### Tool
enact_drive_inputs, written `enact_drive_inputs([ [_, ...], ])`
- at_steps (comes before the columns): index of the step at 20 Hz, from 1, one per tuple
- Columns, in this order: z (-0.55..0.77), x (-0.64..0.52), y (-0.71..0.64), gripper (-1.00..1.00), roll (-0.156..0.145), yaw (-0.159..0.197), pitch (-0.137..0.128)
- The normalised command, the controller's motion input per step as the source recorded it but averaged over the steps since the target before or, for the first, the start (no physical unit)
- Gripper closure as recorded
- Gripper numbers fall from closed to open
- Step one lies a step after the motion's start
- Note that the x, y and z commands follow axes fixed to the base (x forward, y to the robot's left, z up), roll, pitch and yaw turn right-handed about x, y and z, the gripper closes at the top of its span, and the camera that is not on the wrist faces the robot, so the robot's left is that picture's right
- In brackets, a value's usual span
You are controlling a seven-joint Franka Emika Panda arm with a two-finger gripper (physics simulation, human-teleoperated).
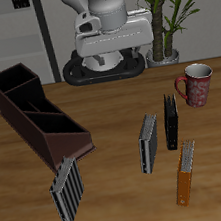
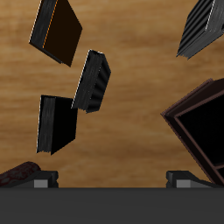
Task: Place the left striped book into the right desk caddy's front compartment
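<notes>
The left striped book (image 1: 149, 142) stands upright near the table's middle, slim and dark grey with fine stripes. It also shows in the wrist view (image 2: 92, 80). The right desk caddy (image 1: 26, 108) is a long maroon-brown box lying at an angle, and one end shows in the wrist view (image 2: 199, 122). My gripper (image 2: 112, 179) is open and empty. Its two fingertips (image 2: 42, 180) are wide apart. It hangs high above the table's back part, well away from the book and the caddy.
A wider black-and-white striped book (image 1: 67, 190) stands by the caddy's front end. A black book (image 1: 171, 121) and an orange book (image 1: 186, 171) stand beside the target book. A patterned mug (image 1: 194, 84) sits farther back, near a potted plant (image 1: 168, 12).
</notes>
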Motion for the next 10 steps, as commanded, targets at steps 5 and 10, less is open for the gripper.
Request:
enact_drive_inputs([
  [5, 0.16, 0.32, 0.15, -1.00, -0.044, -0.012, -0.038],
  [10, 0.07, 0.37, 0.15, -1.00, -0.004, 0.001, -0.051],
])
